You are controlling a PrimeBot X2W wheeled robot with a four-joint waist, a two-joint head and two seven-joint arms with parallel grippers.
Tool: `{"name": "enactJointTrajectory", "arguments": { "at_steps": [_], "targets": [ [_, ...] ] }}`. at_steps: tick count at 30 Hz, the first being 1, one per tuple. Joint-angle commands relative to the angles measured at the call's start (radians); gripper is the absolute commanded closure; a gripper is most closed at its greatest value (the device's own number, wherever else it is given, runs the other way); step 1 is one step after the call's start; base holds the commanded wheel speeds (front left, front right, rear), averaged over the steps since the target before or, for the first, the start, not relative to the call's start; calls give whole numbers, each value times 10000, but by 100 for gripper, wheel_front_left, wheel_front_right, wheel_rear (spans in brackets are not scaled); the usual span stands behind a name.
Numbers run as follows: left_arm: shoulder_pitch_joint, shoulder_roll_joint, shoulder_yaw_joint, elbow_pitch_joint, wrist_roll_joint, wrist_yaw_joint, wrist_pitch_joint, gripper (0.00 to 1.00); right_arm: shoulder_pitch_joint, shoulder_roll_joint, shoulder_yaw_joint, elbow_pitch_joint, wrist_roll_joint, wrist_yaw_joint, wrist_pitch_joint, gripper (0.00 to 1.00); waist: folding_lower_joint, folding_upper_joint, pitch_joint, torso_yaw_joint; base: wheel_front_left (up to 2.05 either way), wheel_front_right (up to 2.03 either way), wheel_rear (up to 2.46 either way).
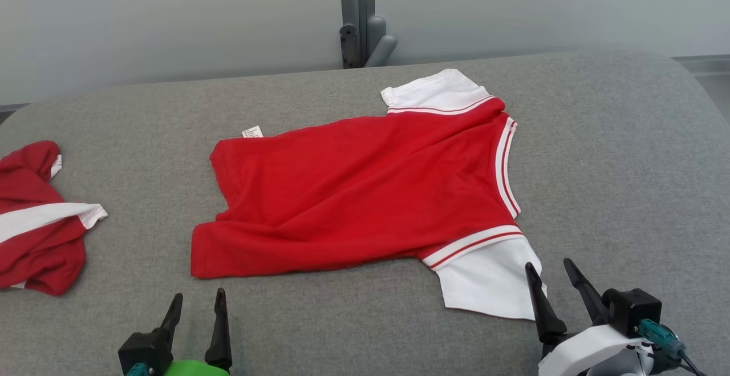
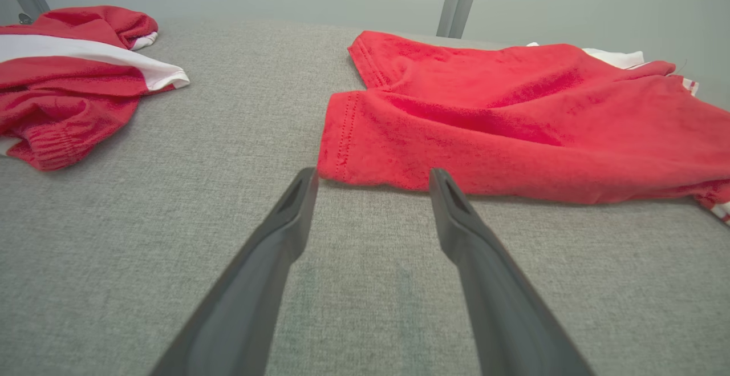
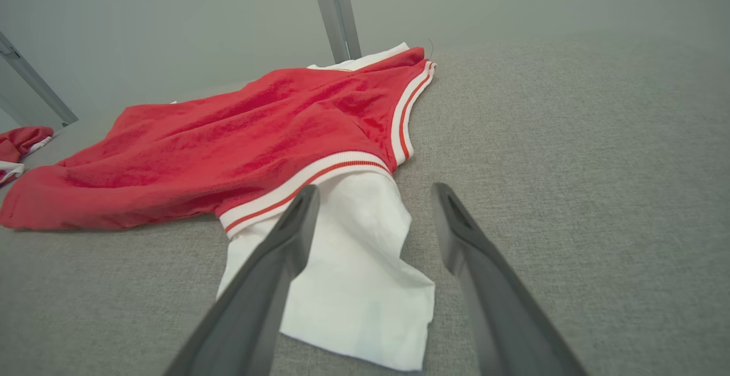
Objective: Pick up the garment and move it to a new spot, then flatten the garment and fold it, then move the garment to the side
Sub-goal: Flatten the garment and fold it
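Far left of the left gripper (image 1: 198,293), a crumpled red garment with a white band (image 1: 34,222) runs off the head view's left edge. That gripper's black and green body is cropped by the bottom edge, as is the right gripper's (image 1: 548,263) white wrist. The right gripper's left finger covers a strip of the near white sleeve (image 1: 490,279) of the red short-sleeved shirt with striped trim (image 1: 365,193). Beyond both grippers, the print on the small white label (image 1: 252,132) at the shirt's far edge is too small to read, and the grey metal post (image 1: 357,16) is cut by the top edge.
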Motion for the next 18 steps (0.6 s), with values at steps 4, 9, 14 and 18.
{"name": "enactJointTrajectory", "arguments": {
  "at_steps": [4, 9, 14, 18],
  "targets": [
    [118, 16, -16, -191, 59, 51, 0, 0, 81, 66, -35, -135, -116, -11, -30, 0, 0, 68, -109, -42, 0, 0, 0],
    [235, 16, -12, -346, 98, 111, 0, 0, 134, 103, -47, -201, -149, -11, -30, 0, 0, 68, -216, -61, 0, 0, 0],
    [221, 17, -41, -418, 68, 149, 0, 0, 153, 106, -60, -219, -196, -11, -30, 0, 0, 68, -148, -58, 0, 0, 0],
    [85, 17, -125, -369, -13, 163, 0, 0, 177, 31, 36, 237, -140, -11, -30, 0, 0, 68, 168, -47, 0, 0, 0]
  ]
}}
